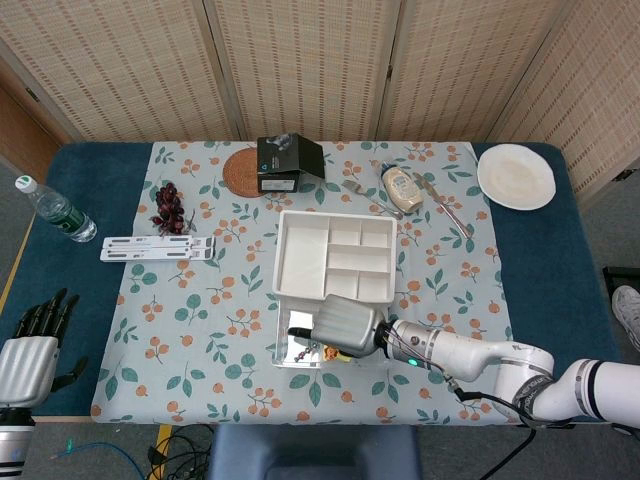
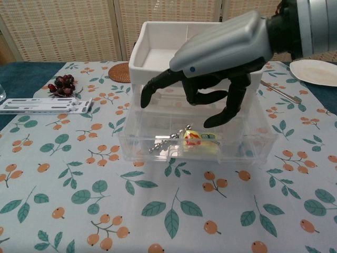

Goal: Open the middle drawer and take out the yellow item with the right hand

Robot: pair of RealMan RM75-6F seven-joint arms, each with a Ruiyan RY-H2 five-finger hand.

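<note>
Your right hand [image 2: 210,79] hangs over the pulled-out drawer [image 2: 137,142], fingers spread and curled down, holding nothing. The yellow item [image 2: 196,139] sits near the drawer's front wall, roughly 6 o'clock of your hand, with a little chain [image 2: 163,143] at its 9 o'clock. It looks small, light and probably slippery, so I'd pinch it across the sides, clear of the chain.

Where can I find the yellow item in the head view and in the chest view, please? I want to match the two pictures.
Head view: the yellow item lies in the open drawer near the bottom centre, mostly hidden under the right hand.
Chest view: it lies at the picture's centre, behind the drawer's clear front wall, below the hand's spread fingers.
Shared landmark: the white divided tray on top of the drawer unit.
</note>
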